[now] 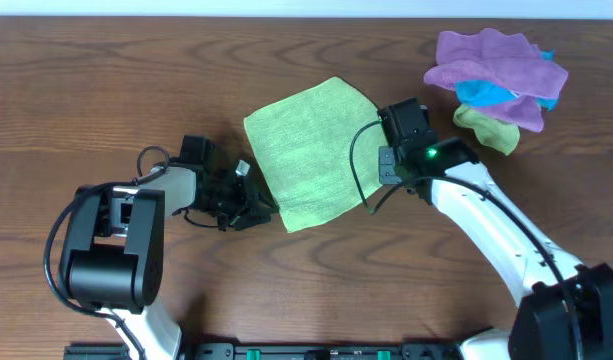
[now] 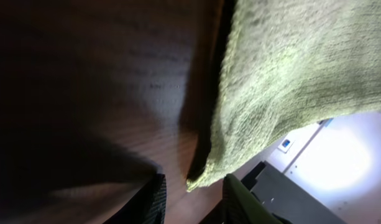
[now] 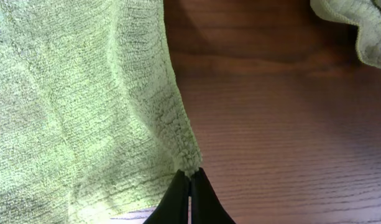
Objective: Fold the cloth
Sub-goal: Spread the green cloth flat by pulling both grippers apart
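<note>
The cloth (image 1: pixel 311 150) is bright lime green and lies spread out near the middle of the wooden table. My left gripper (image 1: pixel 261 208) sits low at its near-left corner. In the left wrist view its fingers (image 2: pixel 156 199) stand apart, and the cloth's corner (image 2: pixel 199 180) lies loose between them, gripped by neither. My right gripper (image 3: pixel 190 175) is shut, and its tips pinch a corner of the cloth (image 3: pixel 84 93) at its right edge. In the overhead view the right gripper (image 1: pixel 381 118) is mostly hidden under its wrist.
A pile of purple and blue cloths (image 1: pixel 501 65) lies at the back right, with an olive-green scrap (image 1: pixel 486 125) beside it. That scrap (image 3: pixel 358 25) also shows ahead of the right gripper. Both arms reach in from the near edge.
</note>
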